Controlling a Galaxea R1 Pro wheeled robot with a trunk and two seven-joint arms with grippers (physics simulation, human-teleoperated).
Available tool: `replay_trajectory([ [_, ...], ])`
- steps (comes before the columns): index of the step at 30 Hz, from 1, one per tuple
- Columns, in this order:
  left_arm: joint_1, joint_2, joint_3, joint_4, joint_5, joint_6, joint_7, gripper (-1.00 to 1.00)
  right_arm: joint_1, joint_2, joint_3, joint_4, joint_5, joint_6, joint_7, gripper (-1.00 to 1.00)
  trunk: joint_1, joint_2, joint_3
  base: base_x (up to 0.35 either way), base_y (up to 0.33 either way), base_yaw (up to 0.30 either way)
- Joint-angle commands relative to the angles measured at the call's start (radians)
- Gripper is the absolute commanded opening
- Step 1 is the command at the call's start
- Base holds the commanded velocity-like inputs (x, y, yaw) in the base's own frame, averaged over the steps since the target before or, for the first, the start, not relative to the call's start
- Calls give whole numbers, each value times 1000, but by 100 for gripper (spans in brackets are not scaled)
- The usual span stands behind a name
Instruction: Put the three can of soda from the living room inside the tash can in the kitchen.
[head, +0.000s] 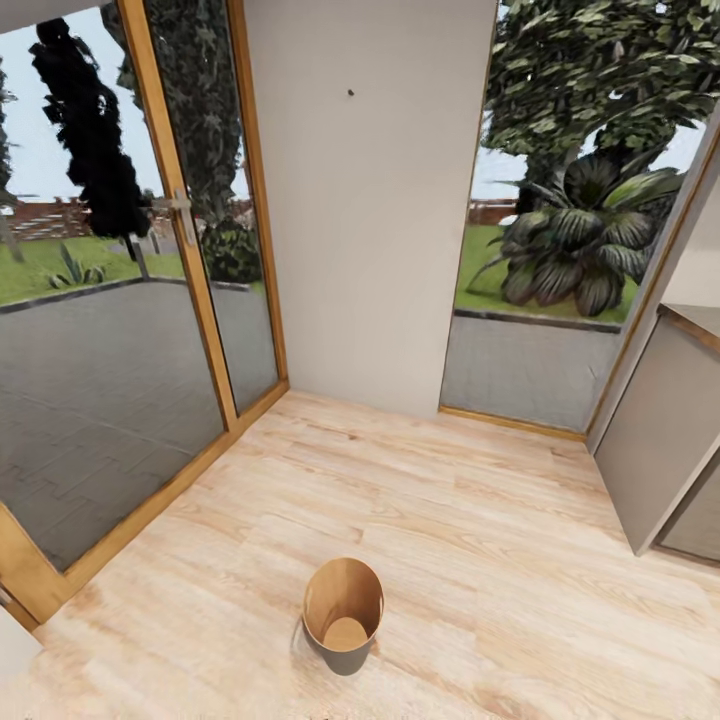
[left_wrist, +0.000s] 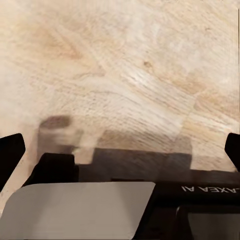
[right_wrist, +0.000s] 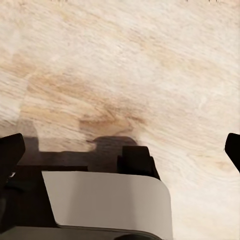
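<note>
Both pincers (left_wrist: 120, 150) (right_wrist: 120, 150) gape wide, empty; tash can (head: 344, 612) stands upright, mouth upward.

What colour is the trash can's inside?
Light tan wood tone inside the trash can, dark grey outside; head view shows it best.

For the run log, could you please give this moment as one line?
trash can: upright on wood floor, no cans visible inside | left claw: open, empty | right claw: open, empty
</note>
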Motion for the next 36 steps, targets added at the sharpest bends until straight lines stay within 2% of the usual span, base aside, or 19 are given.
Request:
replay_trajectory([
  [1, 0, 1, 1, -22, 1, 14, 0, 100, 0, 0, 0, -15, 0, 13, 0, 100, 4, -7, -5, 0, 0, 0],
  [6, 1, 8, 6, -202, 3, 164, 1, 100, 0, -1, 0, -149, 0, 112, -1, 100, 23, -42, -29, 0, 0, 0],
  [8, 1, 14, 8, -335, 5, 276, 0, 100, 0, -1, 0, -205, 1, 150, -1, 100, 31, -56, -39, 0, 0, 0],
  [13, 0, 18, 9, -491, 5, 380, 1, 100, 0, -1, 0, -322, 1, 211, -1, 100, 50, -91, -62, 0, 0, 0],
  [16, 0, 19, 13, -533, 6, 399, 1, 100, 0, -1, -1, -376, 1, 227, -1, 100, 61, -112, -77, 0, 0, 0],
  [18, 0, 20, 38, -568, 6, 411, 0, 100, 0, 0, -1, -451, 0, 246, -1, 100, 69, -126, -86, 0, 0, 0],
  [22, 0, 19, 69, -608, 7, 416, 0, 100, 0, 0, -1, -502, 0, 263, -1, 100, 84, -154, -106, 0, 0, 0],
  [29, 0, 18, 81, -681, 9, 460, 0, 100, -1, 3, 0, -581, 0, 302, -2, 100, 111, -203, -139, 0, 0, 0],
  [30, 0, 18, 82, -724, 10, 481, 0, 100, -1, 3, 0, -640, 0, 336, -2, 100, 115, -210, -144, 0, 0, 0],
  [34, 0, 19, 85, -787, 10, 496, 0, 100, -6, 2, 1, -681, 1, 356, -3, 100, 130, -238, -163, 0, 0, 0],
  [36, 0, 20, 99, -811, 10, 509, 0, 100, -15, 2, 0, -693, 1, 360, -9, 100, 138, -252, -173, 0, 0, 0],
])
